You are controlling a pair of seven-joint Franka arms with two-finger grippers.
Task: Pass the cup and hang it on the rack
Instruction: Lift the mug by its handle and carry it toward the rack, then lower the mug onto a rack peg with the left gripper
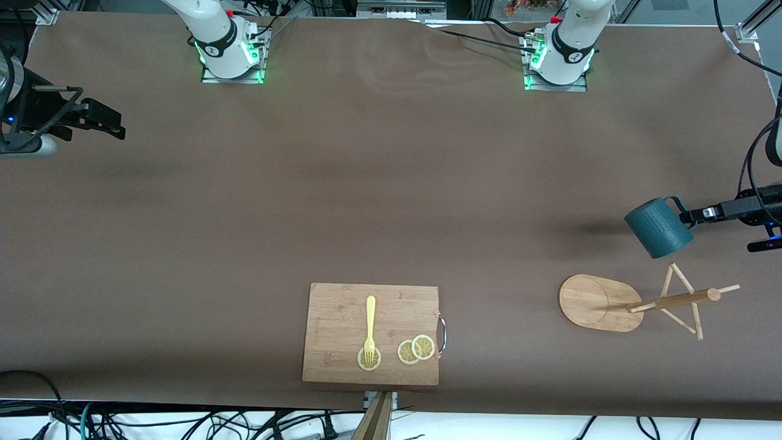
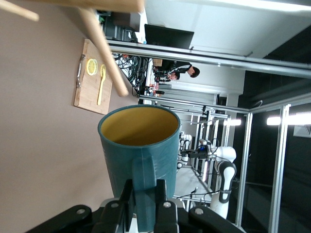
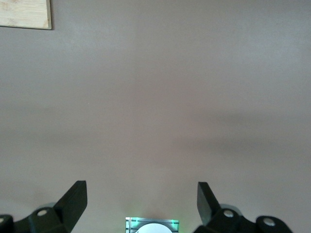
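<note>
Teal outside and mustard within, the cup (image 1: 658, 227) hangs in the air over the counter (image 1: 366, 201) at the left arm's end, above bare brown surface next to the rack (image 1: 635, 304). The left claw (image 2: 144, 204) has it by the loop handle, its two fingers (image 2: 164, 209) clamped tight on the handle strap, so the body sticks out sideways from the grip. It looks like glazed ceramic: stiff, fairly heavy for its size, slick, and likely to chip if knocked. Held by the handle alone it may swing or twist in the grip, so slow moves suit it. The handle is also what must go over a peg, so the grip should leave the loop's opening free; whether it does is hard to judge from here.

The rack's pegs are thin wood and look easily bent or snapped, and its light base could slide if nudged.

Farther along, nearer the front camera, a cutting board (image 1: 371, 333) carries a yellow fork (image 1: 369, 330) and lemon slices (image 1: 416, 349). The right claw (image 3: 142, 199) waits wide open and empty over the counter at the right arm's end.
</note>
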